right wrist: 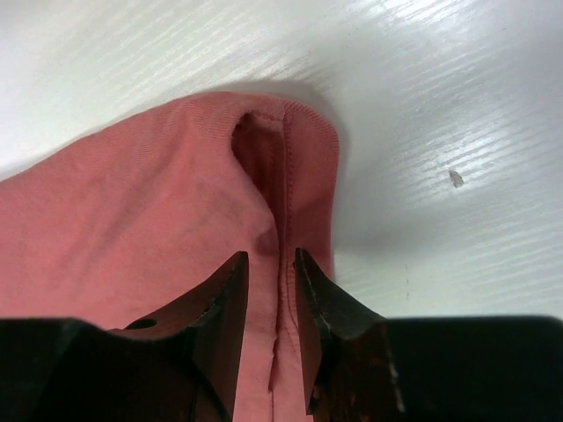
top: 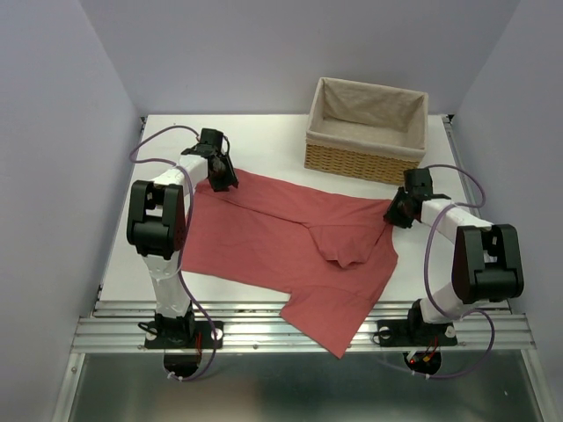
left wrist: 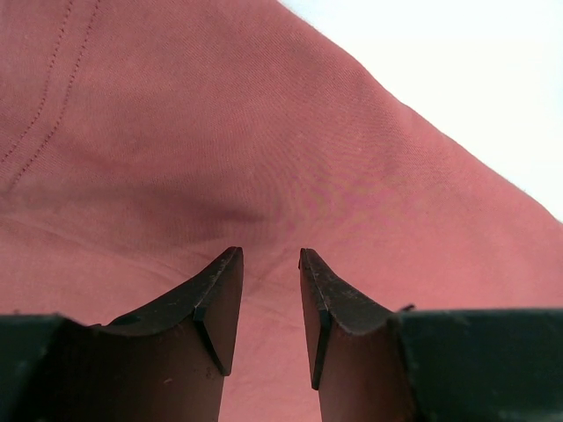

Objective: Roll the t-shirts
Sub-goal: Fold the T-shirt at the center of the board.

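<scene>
While left fingers (left wrist: 211,312) and right fingers (right wrist: 220,308) are parted over it, salmon t-shirt (top: 264,239), rumpled

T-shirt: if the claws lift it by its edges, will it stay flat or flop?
Probably flops: the t-shirt lies in soft folds, bunched near its middle. Likely light: it looks thin. Pushed, it would probably wrinkle like that bunch, not slide.

**Setting:** robot laboratory cell.

**Grounds:**
- White table (top: 264,141), closed in by plain pale walls (top: 53,132) on three sides.
- Left arm (top: 163,220) and right arm (top: 475,255), bolted to a metal rail (top: 299,332) at the near edge.
- Cables (top: 134,155) looping off the arms.
- Wicker basket (top: 367,132), beyond the jaws of the right gripper (top: 393,218).
- One t-shirt (top: 281,242), spread flat between those jaws and the jaws of the left gripper (top: 224,183).
</scene>
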### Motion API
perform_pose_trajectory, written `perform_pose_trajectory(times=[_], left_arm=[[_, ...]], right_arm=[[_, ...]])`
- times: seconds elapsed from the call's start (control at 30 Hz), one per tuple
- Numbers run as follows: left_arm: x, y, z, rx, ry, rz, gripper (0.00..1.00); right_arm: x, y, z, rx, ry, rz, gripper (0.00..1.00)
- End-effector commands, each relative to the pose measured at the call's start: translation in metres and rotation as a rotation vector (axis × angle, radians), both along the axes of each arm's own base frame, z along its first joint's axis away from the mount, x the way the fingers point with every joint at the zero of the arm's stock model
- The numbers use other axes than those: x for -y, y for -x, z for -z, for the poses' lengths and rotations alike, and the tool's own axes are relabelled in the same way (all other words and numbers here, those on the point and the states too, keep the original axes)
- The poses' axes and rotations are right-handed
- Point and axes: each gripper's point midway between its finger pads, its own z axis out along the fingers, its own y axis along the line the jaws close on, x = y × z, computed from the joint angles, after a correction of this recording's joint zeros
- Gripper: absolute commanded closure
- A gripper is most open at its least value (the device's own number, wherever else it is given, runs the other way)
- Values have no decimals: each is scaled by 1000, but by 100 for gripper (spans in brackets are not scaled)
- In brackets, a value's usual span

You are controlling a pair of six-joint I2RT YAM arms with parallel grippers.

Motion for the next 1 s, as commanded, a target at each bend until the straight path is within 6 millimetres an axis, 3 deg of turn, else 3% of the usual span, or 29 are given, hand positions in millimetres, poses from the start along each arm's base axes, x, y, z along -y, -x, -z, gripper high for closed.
perform_pose_trajectory(times=[0.0,0.3,0.67,0.97], left_arm=[[4,-12,-34,78,11,12,56],[5,-14,-49,111,20,11,57],[7,-15,-50,128,28,20,57],[10,-16,-54,134,47,31,60]], right_arm=[[11,-3,-26,71,43,17,66],[15,1,-45,107,66,22,65],[7,-9,-64,153,30,-5,65],[-4,-12,-58,152,-29,-25,65]])
